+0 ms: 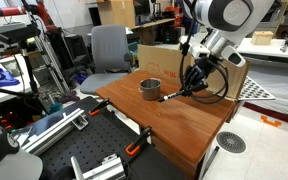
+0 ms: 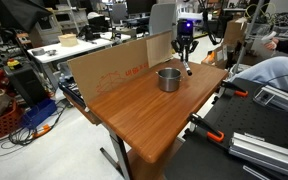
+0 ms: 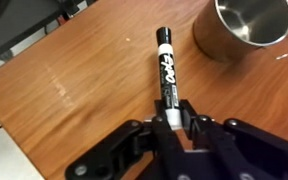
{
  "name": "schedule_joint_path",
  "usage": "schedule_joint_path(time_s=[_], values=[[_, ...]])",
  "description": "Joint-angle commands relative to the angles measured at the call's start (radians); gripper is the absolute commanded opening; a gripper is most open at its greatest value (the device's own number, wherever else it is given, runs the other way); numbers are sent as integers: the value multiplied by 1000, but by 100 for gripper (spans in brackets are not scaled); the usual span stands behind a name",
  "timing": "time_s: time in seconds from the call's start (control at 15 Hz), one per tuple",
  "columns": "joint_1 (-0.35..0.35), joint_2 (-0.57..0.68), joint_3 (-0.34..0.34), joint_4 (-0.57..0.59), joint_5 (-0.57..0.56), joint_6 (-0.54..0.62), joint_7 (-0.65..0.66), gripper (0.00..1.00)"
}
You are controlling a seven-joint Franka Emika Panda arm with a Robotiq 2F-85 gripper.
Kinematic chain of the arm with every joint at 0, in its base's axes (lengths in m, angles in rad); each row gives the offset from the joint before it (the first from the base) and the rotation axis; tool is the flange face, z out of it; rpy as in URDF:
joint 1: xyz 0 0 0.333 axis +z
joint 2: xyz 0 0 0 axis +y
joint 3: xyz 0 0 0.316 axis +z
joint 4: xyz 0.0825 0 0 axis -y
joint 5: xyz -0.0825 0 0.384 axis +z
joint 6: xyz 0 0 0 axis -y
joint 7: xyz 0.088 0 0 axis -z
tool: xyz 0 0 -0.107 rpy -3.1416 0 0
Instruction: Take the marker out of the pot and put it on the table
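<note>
Both fingers of the gripper (image 3: 172,128) press against the near end of the marker (image 3: 165,65), so the gripper is clamped on it. In the wrist view the black barrel runs away from the jaws toward the far side, pale label up, with its tip over bare wood. Whether the tip touches the wood I cannot tell.

The marker is out of the pot (image 3: 246,28), which stands to the right of the tip and a little farther off, near it but apart. Nothing shows inside the part of the pot that is in view. In both exterior views the gripper hangs low just beside the pot (image 1: 151,89) (image 2: 168,78), over the far part of the table (image 1: 189,130). A brown cardboard box (image 2: 109,65) stands along the table's far edge.

Judging from this, the lift out of the pot is done and the set-down is in hand. The next move calls for lowering the marker until the barrel lies flat on the wood, clear of the pot's wall. Then the jaws should open gently and draw straight back, since a round barrel dropped from a tilt could roll.
</note>
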Motion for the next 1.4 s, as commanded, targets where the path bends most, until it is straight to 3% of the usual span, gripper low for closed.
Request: schedule_joint_path(time_s=[0.0, 0.6, 0.67, 0.8, 1.2, 1.33], values=[[-24, 74, 4, 99, 26, -83, 1, 5], [-22, 182, 2, 200, 19, -127, 41, 5], [-23, 185, 1, 208, 20, -134, 47, 46], [-26, 194, 3, 225, 23, -149, 54, 52], [-26, 198, 4, 246, 22, -159, 59, 98], [-25, 198, 3, 251, 21, -162, 64, 100]])
